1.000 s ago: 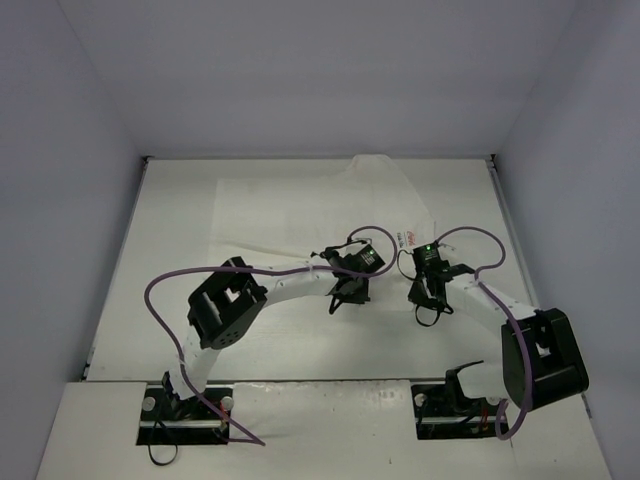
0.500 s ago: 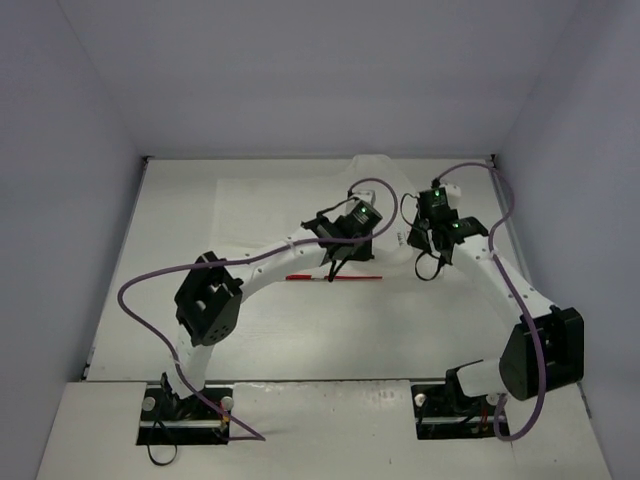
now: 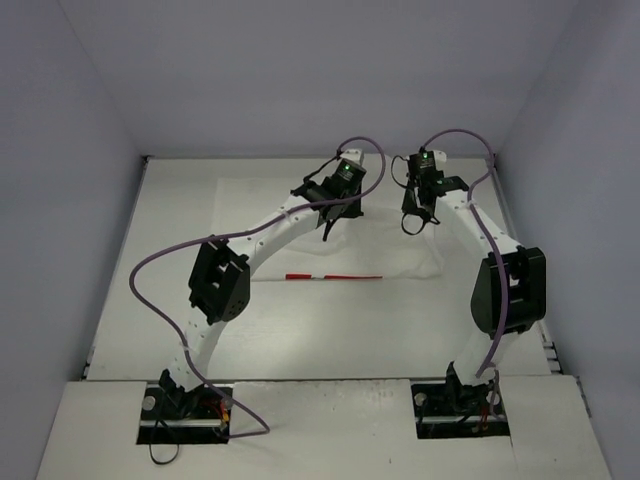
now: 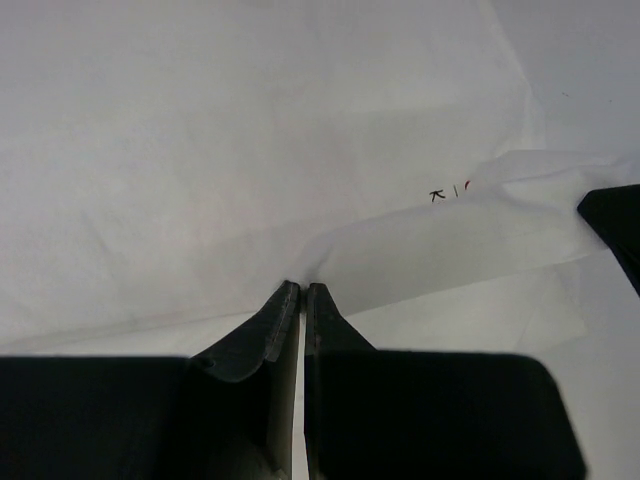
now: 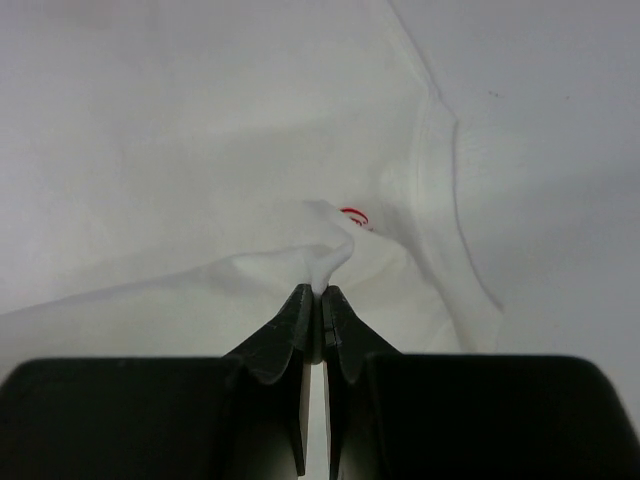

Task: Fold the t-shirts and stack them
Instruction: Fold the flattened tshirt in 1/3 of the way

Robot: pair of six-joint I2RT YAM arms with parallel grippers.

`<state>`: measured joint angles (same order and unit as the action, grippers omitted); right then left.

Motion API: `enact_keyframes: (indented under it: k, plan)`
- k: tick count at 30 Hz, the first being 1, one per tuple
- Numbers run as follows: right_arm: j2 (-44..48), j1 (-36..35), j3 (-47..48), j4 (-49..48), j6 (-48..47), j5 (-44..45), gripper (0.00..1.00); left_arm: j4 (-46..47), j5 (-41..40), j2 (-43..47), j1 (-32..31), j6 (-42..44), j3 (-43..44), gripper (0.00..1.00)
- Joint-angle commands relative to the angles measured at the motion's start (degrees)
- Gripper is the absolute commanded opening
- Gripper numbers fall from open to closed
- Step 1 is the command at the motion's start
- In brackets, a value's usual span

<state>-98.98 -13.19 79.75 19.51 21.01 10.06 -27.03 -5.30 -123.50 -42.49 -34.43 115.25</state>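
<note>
On the far half of the white table (image 3: 140, 300) lies the white short-sleeved cloth t-shirt (image 3: 240, 210), with the left end effector (image 4: 303, 292) closed tight on a fold of it and, just to the right, the right end effector (image 5: 318, 292) likewise pinching a raised tuft of the cloth.

in front of the t-shirt (image 3: 250, 200) the table (image 3: 330, 330) lies open, and left of it too. over the t-shirt arch the left arm (image 3: 280, 222) and right arm (image 3: 478, 222), with left gripper (image 3: 327, 232) and right gripper (image 3: 410, 226) clamped on its cloth. the back wall (image 3: 320, 80) stands close behind it.
</note>
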Motion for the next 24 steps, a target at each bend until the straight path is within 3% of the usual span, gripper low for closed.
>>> enact_keyframes:
  k: [1,10,17,24]
  plan:
    - [-3.1,1.7,5.4,-1.6,-2.1,1.5,0.0,1.3,0.8,-1.0,1.4,3.0,6.0,0.0]
    - [-5.0,4.7,5.2,-3.9,-1.6,-1.9,0.0,1.3,2.5,-4.5,2.5,3.7,8.6,0.0]
    - [-2.9,5.3,-2.5,-8.4,0.6,-5.0,0.0,3.6,4.8,-3.9,3.0,2.6,3.2,0.0]
    - [4.7,5.1,-14.6,-10.2,2.2,-5.7,0.0,5.9,4.9,3.1,1.7,-0.6,-8.4,0.0]
